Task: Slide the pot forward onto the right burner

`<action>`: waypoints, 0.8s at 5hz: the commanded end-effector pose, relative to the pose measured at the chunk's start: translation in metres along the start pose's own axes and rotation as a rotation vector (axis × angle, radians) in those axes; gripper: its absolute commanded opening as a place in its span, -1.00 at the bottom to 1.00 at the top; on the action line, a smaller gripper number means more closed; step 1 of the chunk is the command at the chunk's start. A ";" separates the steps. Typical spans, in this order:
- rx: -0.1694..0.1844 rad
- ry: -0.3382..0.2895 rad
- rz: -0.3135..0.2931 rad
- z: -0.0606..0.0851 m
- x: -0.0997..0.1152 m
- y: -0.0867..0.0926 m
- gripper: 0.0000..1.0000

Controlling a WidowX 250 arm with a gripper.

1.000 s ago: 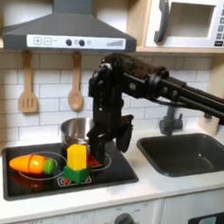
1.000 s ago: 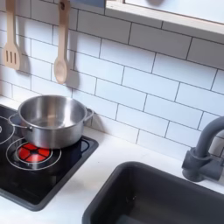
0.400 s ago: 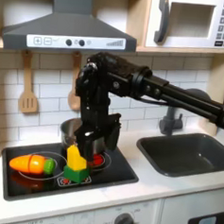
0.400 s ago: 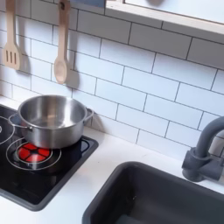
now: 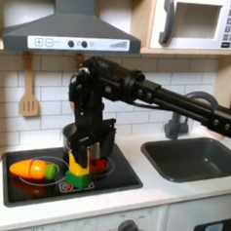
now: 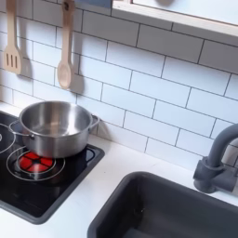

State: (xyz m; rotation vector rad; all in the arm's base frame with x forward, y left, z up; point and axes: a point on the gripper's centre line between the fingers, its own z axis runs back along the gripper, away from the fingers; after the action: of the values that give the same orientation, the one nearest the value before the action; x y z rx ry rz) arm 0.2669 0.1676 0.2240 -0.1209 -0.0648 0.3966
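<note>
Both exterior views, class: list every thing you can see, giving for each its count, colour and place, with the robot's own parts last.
Pot: one, silver, rear of the cooktop, behind the red burner.
Burner: one, red ring, front of the cooktop, bare.
Cooktop: one, glossy black, on the counter.
Carrot: one, orange with green end, first exterior view's left of the cooktop.
Blocks: two, a yellow one on a green one, mid cooktop.
Spatula: one, wooden, on the tiled wall.
Spoon: one, wooden, beside the spatula.
Sink: one, dark grey, in the counter.
Faucet: one, grey, behind the sink.
Microwave: one, white, upper shelf.
Hood: one, grey, above the cooktop.
Arm: one, black, reaching over the cooktop; gripper state unclear.
</note>
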 end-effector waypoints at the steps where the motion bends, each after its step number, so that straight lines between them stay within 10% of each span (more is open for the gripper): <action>1: 0.019 0.012 0.032 -0.008 0.017 0.010 1.00; 4: 0.022 0.016 0.046 -0.012 0.023 0.004 1.00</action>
State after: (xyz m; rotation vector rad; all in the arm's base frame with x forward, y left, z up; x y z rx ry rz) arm 0.2847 0.1845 0.2127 -0.0977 -0.0421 0.4555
